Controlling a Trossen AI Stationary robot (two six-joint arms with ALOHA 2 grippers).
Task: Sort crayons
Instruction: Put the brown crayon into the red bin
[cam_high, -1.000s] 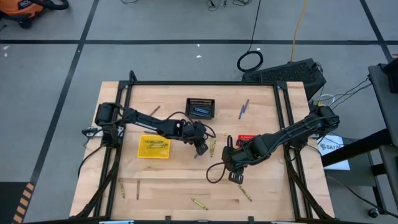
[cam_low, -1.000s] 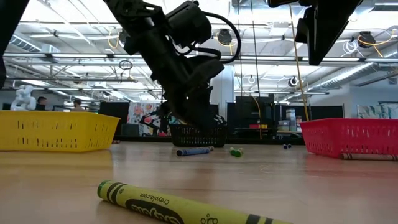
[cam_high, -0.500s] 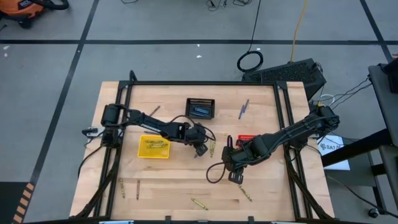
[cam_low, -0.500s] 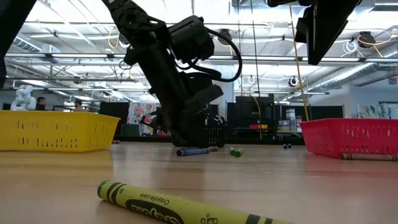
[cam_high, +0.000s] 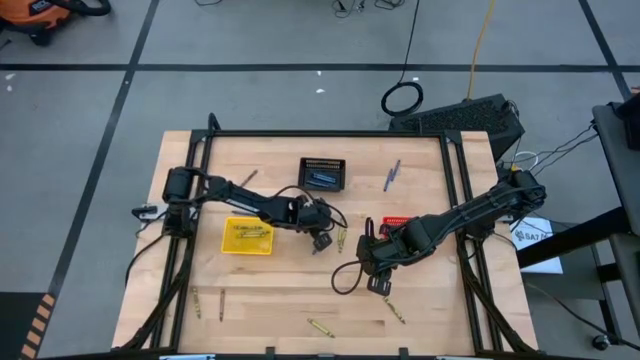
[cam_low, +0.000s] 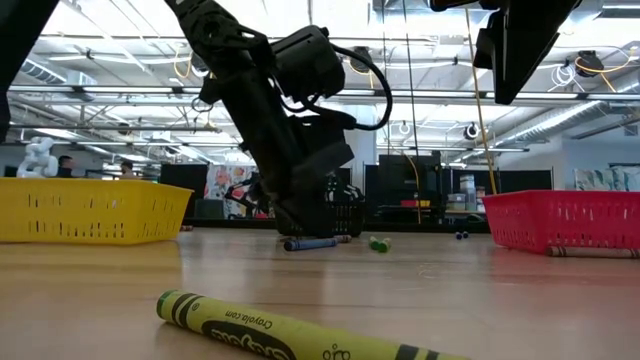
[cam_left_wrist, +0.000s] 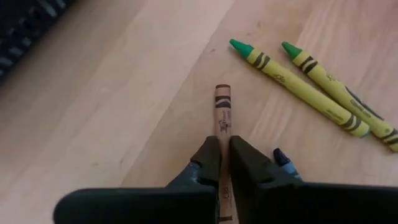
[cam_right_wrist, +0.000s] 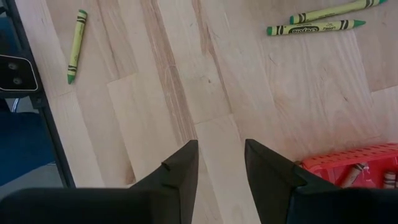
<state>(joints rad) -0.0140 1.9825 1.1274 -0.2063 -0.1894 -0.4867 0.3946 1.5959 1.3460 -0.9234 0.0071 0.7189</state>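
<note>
My left gripper is down at the table's middle, shut on a brown crayon lying on the wood. A blue crayon's tip shows right beside one finger. Two yellow-green crayons lie flat just beyond it. My right gripper hangs open above bare wood, next to the red basket. Other yellow-green crayons lie on the table below it. One more lies close to the low camera. My left gripper pinches the brown crayon's two long sides between its two fingers. The fingers slant down from above and lie along the crayon. Its far end sticks out ahead of the fingertips. The crayon lies flat on the table.
A yellow basket sits left of my left gripper and a black basket beyond it. The red basket holds some brown crayons. Loose crayons lie near the front edge and at the far right.
My left gripper has sunk toward the table and tipped a little, over the brown crayon, and its fingers have come together on it. The crayon has stayed on the wood.
</note>
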